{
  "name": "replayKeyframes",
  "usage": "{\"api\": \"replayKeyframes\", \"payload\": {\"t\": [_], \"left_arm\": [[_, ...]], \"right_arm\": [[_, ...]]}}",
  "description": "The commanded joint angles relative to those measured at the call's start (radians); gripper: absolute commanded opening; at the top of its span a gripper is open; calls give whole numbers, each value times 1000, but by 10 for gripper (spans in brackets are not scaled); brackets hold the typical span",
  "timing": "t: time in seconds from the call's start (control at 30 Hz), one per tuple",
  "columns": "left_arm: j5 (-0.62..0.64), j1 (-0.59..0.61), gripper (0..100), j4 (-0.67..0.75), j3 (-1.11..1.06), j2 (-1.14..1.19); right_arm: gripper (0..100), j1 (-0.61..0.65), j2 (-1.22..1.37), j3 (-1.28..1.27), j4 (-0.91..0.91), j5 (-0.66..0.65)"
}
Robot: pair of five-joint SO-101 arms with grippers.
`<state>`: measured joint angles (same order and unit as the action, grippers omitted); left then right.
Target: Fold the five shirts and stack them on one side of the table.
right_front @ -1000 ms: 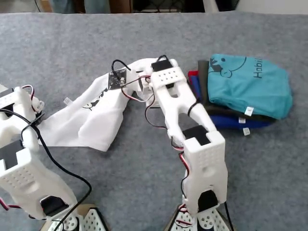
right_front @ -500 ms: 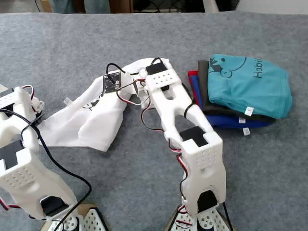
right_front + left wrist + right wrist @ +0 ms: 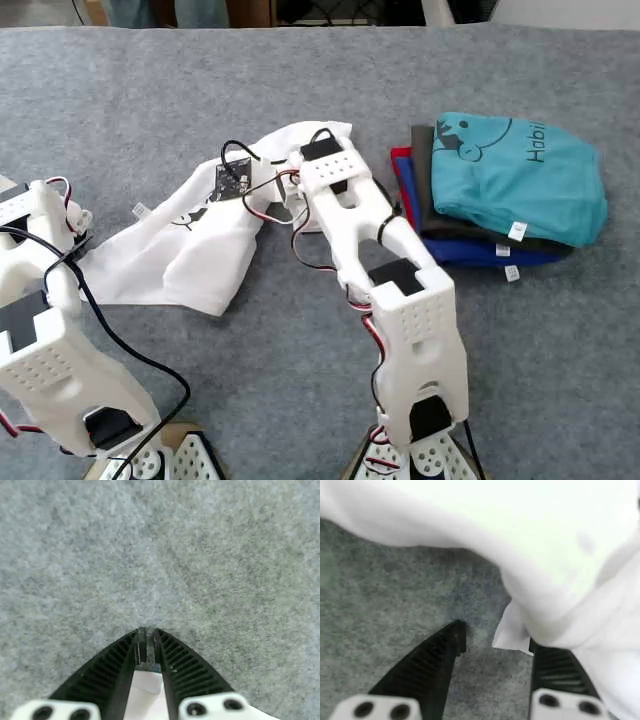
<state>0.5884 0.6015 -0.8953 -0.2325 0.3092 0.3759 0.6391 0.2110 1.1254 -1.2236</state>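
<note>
Masking right gripper (image 3: 496,634) partly: white shirt (image 3: 520,540)

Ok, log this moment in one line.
white shirt: unfolded, mid-table | stack: four folded, teal on top | right gripper: open at shirt edge | left gripper: shut over table
</note>
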Motion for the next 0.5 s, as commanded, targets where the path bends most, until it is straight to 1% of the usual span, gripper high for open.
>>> {"api": "replayKeyframes", "payload": {"t": [0.0, 0.17, 0.33, 0.47], "left_arm": [[-6, 21, 55, -3, 39, -6], [-6, 21, 55, -3, 39, -6], [-6, 22, 55, -3, 39, -6], [-2, 28, 55, -3, 38, -6]], "right_arm": [[218, -3, 7, 25, -26, -11], [216, -21, 8, 36, -26, -11], [215, -75, 41, 38, -26, -31], [215, -87, 74, 104, 9, -31]]}}
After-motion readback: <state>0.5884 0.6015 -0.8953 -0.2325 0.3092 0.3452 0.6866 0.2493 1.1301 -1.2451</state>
